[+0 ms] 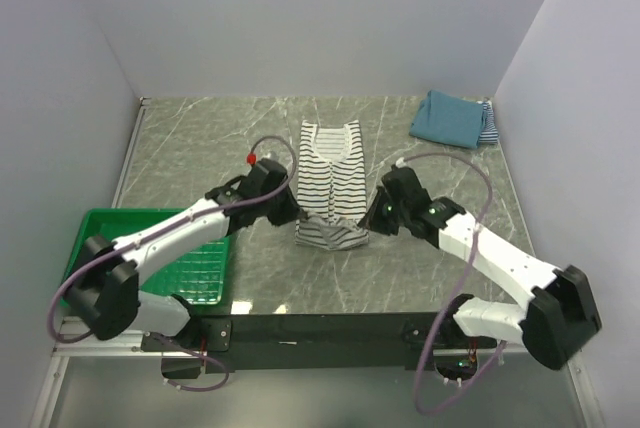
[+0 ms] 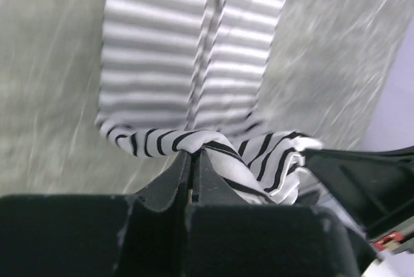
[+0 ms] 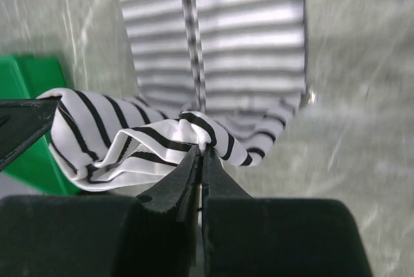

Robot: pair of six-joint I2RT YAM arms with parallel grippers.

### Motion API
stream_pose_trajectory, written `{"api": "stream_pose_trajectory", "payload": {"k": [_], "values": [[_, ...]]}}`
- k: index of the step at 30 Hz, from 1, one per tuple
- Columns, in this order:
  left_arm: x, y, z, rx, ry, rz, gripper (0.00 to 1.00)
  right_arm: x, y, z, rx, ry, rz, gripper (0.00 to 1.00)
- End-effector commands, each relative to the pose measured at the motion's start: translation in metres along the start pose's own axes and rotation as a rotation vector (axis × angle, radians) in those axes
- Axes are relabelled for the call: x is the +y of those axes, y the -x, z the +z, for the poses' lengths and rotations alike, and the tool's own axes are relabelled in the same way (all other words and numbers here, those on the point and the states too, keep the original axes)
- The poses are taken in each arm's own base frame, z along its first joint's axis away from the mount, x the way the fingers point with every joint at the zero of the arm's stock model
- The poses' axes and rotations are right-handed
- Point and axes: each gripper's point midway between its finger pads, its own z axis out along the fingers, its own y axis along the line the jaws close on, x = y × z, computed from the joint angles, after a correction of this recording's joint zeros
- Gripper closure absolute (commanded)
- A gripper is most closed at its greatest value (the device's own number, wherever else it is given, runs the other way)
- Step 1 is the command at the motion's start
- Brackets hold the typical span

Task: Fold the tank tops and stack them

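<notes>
Top external view: a broad black-and-white striped cloth tank top (image 1: 332,173) lies lengthwise in the middle of the grey-green marbled desk (image 1: 200,138), straps at the far end, its near hem gathered into a bunched fold. The left claw (image 1: 292,214) is pinched closed on the hem's left corner, and the right claw (image 1: 368,216) is pinched closed on its right corner. Both wrist views show the fingers pressed together with a fold of striped fabric caught at their tips, and the rest of the shirt lying flat beyond. At the desk's far right corner, a folded plain teal-blue tank top (image 1: 447,118) rests on a fine navy-and-white striped tank top (image 1: 489,125), whose edge shows on the right. A green plastic basket (image 1: 200,268) sits at the near left.
</notes>
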Motion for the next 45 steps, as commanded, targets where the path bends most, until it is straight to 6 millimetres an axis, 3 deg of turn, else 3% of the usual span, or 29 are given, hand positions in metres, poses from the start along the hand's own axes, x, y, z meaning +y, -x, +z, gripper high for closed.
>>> {"api": "stream_pose_trajectory", "payload": {"k": [1, 6, 10, 15, 17, 21, 22, 24, 25, 27, 29, 32, 33, 34, 35, 36, 37, 38, 39, 40, 41, 45], "values": [[-0.027, 0.044, 0.009, -0.074, -0.065, 0.014, 0.99, 0.023, 0.054, 0.009, -0.101, 0.054, -0.032, 1.0], [-0.034, 0.083, 0.037, -0.106, -0.057, -0.011, 0.99, 0.024, 0.096, 0.032, -0.114, 0.053, -0.027, 1.0], [-0.035, 0.121, 0.055, -0.137, -0.057, -0.024, 1.0, 0.017, 0.12, 0.063, -0.085, 0.043, -0.008, 1.0], [-0.021, 0.141, 0.094, -0.107, -0.036, -0.042, 0.99, 0.018, 0.153, 0.088, -0.09, 0.062, 0.006, 1.0], [-0.022, 0.149, 0.106, -0.105, -0.058, -0.035, 0.97, 0.015, 0.157, 0.102, -0.069, 0.059, 0.008, 0.96], [-0.019, 0.165, 0.116, -0.124, -0.069, -0.022, 0.73, 0.011, 0.176, 0.123, -0.058, 0.05, 0.011, 0.71], [-0.018, 0.172, 0.116, -0.136, -0.068, -0.023, 0.62, 0.009, 0.179, 0.124, -0.061, 0.048, 0.009, 0.62], [-0.021, 0.182, 0.11, -0.162, -0.089, -0.023, 0.52, 0.012, 0.192, 0.122, -0.096, 0.049, 0.002, 0.55], [-0.019, 0.188, 0.106, -0.178, -0.091, -0.028, 0.42, 0.011, 0.197, 0.119, -0.11, 0.051, 0.003, 0.49], [-0.022, 0.197, 0.092, -0.217, -0.086, -0.019, 0.26, 0.013, 0.208, 0.109, -0.15, 0.04, -0.008, 0.46], [-0.024, 0.201, 0.078, -0.243, -0.074, -0.002, 0.2, 0.011, 0.209, 0.1, -0.168, 0.015, -0.022, 0.46], [-0.014, 0.187, 0.066, -0.234, -0.046, -0.034, 0.31, 0.002, 0.201, 0.084, -0.198, -0.016, -0.01, 0.47], [-0.009, 0.18, 0.065, -0.22, -0.035, -0.047, 0.34, -0.006, 0.182, 0.087, -0.167, -0.029, -0.01, 0.48], [0.001, 0.161, 0.069, -0.182, -0.009, -0.062, 0.39, -0.005, 0.178, 0.078, -0.181, -0.029, -0.01, 0.49], [0.002, 0.152, 0.065, -0.176, -0.007, -0.061, 0.4, -0.007, 0.168, 0.077, -0.17, -0.037, -0.013, 0.5], [0.007, 0.141, 0.064, -0.162, 0.01, -0.063, 0.4, -0.015, 0.143, 0.082, -0.131, -0.058, -0.026, 0.5], [0.018, 0.118, 0.069, -0.126, 0.037, -0.07, 0.41, -0.016, 0.137, 0.076, -0.141, -0.062, -0.025, 0.5], [0.014, 0.112, 0.062, -0.128, 0.013, -0.07, 0.4, -0.019, 0.127, 0.075, -0.134, -0.069, -0.024, 0.5], [0.016, 0.101, 0.062, -0.111, 0.004, -0.077, 0.4, -0.032, 0.104, 0.078, -0.095, -0.084, -0.019, 0.5], [0.029, 0.079, 0.064, -0.067, 0.015, -0.096, 0.4, -0.03, 0.101, 0.074, -0.112, -0.06, -0.015, 0.5], [0.021, 0.073, 0.06, -0.054, -0.037, -0.097, 0.39, -0.031, 0.094, 0.073, -0.102, -0.05, -0.002, 0.5], [0.03, 0.039, 0.061, 0.02, -0.045, -0.106, 0.35, -0.043, 0.065, 0.072, -0.073, -0.084, -0.018, 0.5]]}}
